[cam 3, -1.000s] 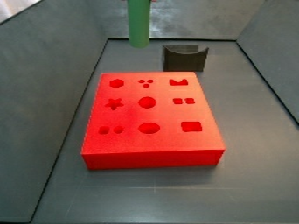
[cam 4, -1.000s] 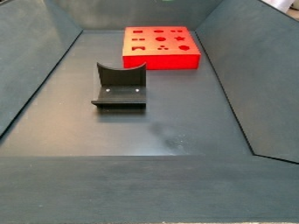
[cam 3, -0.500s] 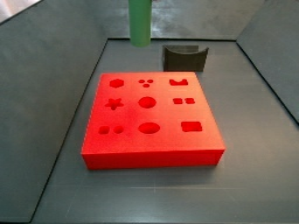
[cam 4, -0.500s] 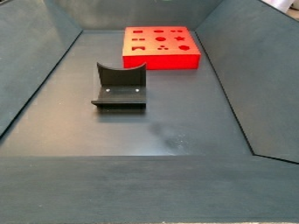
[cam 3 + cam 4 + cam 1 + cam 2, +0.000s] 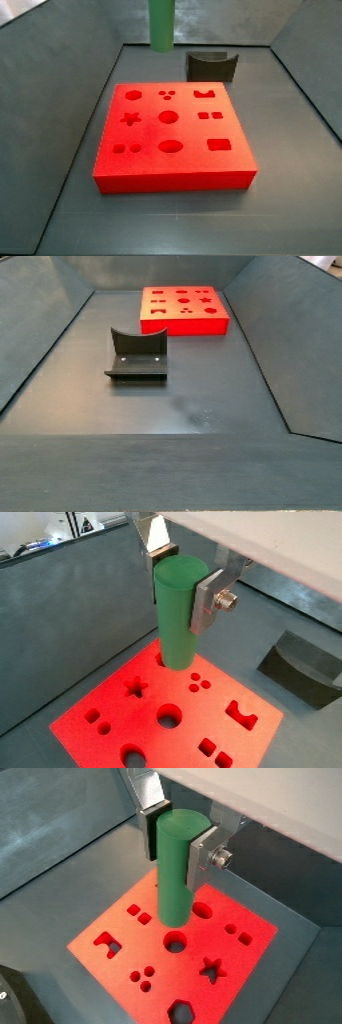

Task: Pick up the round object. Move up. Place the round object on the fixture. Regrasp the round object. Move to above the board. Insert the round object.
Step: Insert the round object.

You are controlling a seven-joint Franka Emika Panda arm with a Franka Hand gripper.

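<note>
2 silver fingers of the end effector are closed on the upper part of the green peg, gripping it from opposite sides; both wrist views show this, and the peg hangs upright with its lower end free. The end effector is high above the red board, and the peg's lower end is clear of the board's top. In a wrist view the peg's tip lines up roughly over a round hole near the middle of the board, though its height above the hole cannot be told. In a side view only the peg's lower part shows at the upper edge, behind the board and beside the dark fixture. The fixture stands on the grey floor, well apart from the board.
</note>
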